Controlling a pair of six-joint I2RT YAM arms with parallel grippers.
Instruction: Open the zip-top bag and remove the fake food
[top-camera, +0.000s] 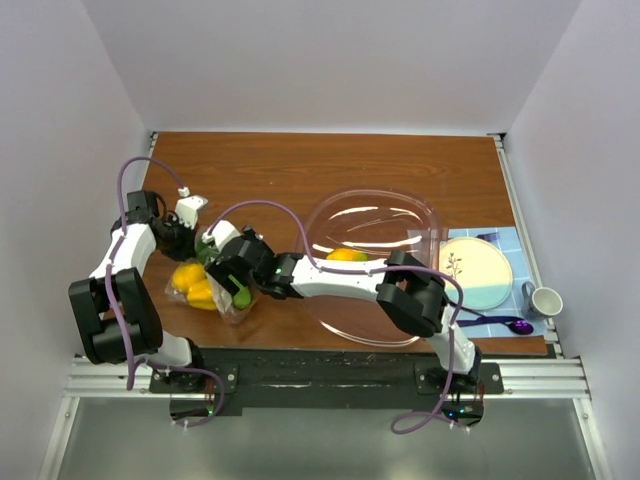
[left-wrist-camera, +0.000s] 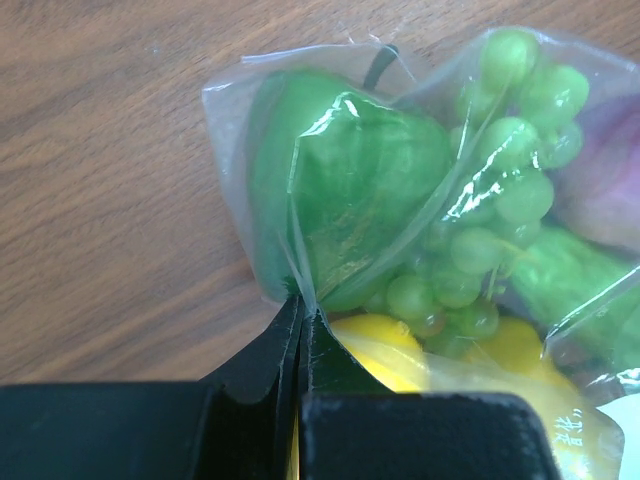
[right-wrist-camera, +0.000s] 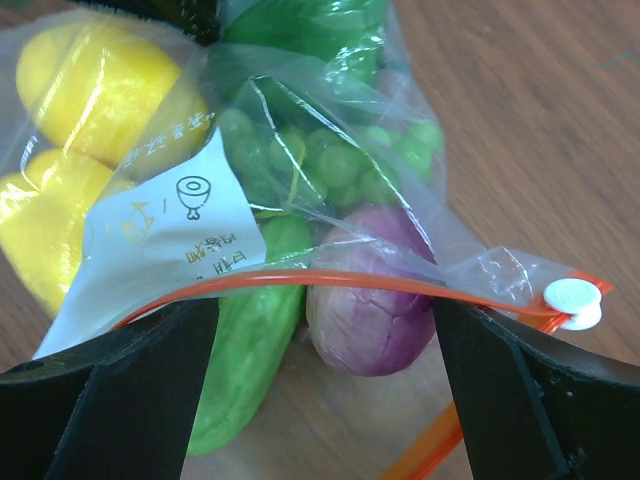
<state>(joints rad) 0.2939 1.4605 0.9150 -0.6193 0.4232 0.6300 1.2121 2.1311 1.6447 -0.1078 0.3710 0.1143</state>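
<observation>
A brown wood-grain desk (top-camera: 300, 170), walled in white on three sides, carries a large clear pinkish plastic bowl (top-camera: 390, 215) right of centre. Just beside the bowl's right edge lies a blue placemat (top-camera: 505, 240) bearing a round plate (top-camera: 475, 272) (cream above, pale blue below, a small plant sprig drawn near its left). A glossy purple spoon (top-camera: 500, 323) lies along the mat's near edge. A white mug (top-camera: 545, 301) stands just beside the mat's right edge, handle turned left.

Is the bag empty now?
No, full: green grapes, a green pepper and yellow fruit show inside the clear zip-top bag.
</observation>
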